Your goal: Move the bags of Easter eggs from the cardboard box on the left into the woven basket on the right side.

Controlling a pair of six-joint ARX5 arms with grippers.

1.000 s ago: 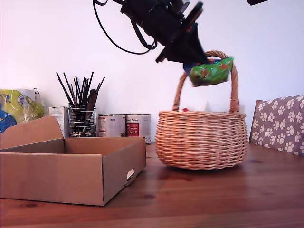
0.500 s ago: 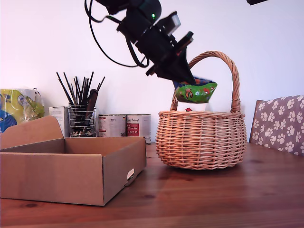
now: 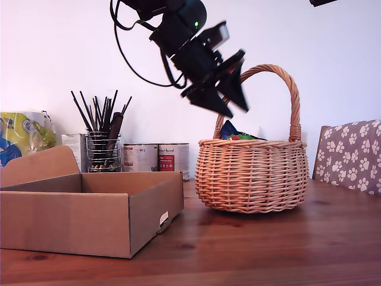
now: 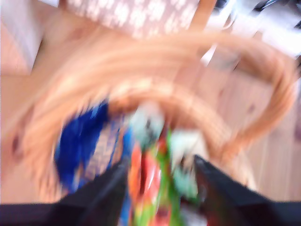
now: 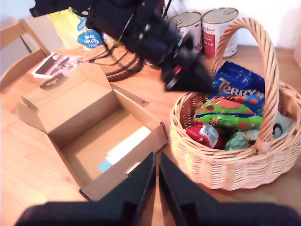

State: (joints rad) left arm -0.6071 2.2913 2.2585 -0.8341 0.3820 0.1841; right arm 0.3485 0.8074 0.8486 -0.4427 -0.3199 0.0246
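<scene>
The woven basket [image 3: 253, 176] stands on the table at the exterior view's right. A blue bag of Easter eggs [image 5: 237, 87] with a green bottom edge lies in it on top of other packets; only its top edge [image 3: 235, 134] shows above the rim in the exterior view. My first gripper [image 3: 237, 109] hangs open just above the basket [image 5: 225, 165], under the handle arch, holding nothing. Its wrist view is blurred, with the bag [image 4: 150, 183] below the spread fingers [image 4: 108, 193]. The cardboard box [image 3: 89, 220] sits at the exterior view's left; its inside [image 5: 75, 101] holds only a white label. My second gripper [image 5: 156, 162] is shut, high above the table.
Behind the box stand a wire pencil holder [image 3: 104, 149], two tins [image 3: 156, 158] and a yellow-and-blue bag [image 3: 21, 137]. A paw-print cushioned chair [image 3: 351, 155] is at the exterior view's right edge. Cables and a leaflet [image 5: 59, 63] lie beyond the box.
My first gripper carried the bag down toward the basket, then opened. The bag dropped and now lies in the basket; the gripper has come down slightly.
</scene>
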